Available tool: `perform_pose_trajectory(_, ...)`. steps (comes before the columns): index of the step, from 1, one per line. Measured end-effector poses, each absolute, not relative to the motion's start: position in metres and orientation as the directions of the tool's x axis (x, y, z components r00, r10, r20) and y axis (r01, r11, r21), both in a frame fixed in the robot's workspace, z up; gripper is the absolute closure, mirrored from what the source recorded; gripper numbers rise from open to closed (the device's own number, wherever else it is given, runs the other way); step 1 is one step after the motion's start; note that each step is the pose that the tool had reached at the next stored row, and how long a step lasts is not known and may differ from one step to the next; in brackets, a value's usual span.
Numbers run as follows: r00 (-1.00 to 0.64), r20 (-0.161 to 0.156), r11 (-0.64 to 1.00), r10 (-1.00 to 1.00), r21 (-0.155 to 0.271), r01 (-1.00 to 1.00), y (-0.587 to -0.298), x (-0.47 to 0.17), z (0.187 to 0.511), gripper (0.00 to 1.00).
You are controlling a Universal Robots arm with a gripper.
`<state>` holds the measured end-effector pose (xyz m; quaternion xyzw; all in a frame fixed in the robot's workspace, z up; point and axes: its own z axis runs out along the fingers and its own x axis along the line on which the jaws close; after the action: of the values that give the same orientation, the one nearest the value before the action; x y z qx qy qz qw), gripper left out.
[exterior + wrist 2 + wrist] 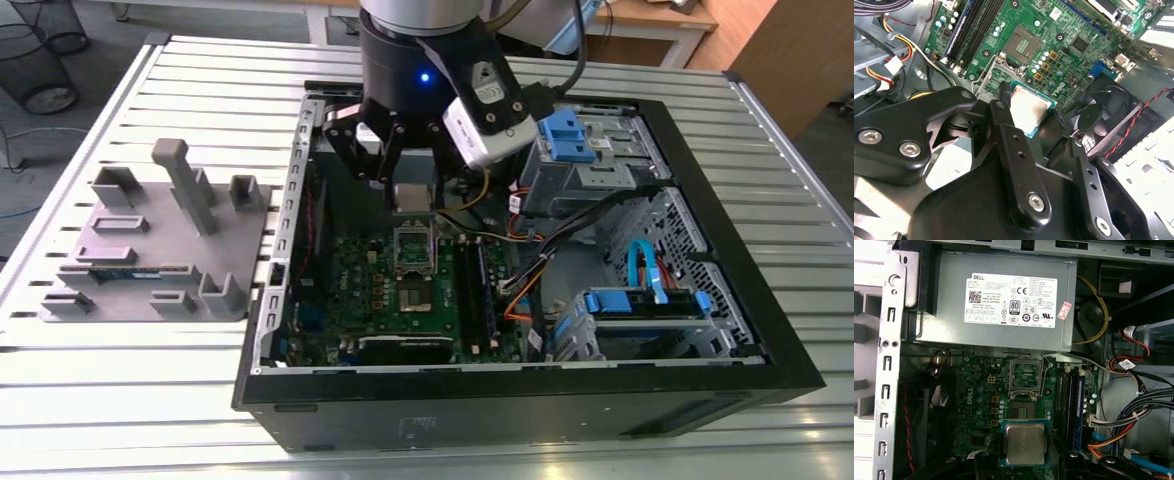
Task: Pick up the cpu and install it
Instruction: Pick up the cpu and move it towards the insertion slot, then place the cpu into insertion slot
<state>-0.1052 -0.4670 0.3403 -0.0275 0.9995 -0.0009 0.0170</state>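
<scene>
Here, a slatted metal table (134, 400) stands on a grey floor (107, 25), with wire bins (38, 55) and a wooden desk (661, 20) beyond its far edge. An open computer case (534, 410) lies across the table's middle. A grey fixture block (147, 250) sits just beside it, toward the edge at the exterior view's left. Inside the case, the tool (416, 185) grips the cpu (414, 198) by two sides above the motherboard (354, 290), near its empty socket (1026, 374).

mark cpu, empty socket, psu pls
cpu (1025, 442): first wrist view, centre of its metal lid.
empty cpu socket (1026, 376): first wrist view, middle of the contact field.
power supply (949, 305): first wrist view, bare grey metal casing.
</scene>
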Motion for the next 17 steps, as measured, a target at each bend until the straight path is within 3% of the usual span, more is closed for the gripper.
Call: perform_pose_trajectory(17,-0.998,-0.034,0.998,-0.055,-0.003,-0.055,-0.467,-0.105,0.329,0.53)
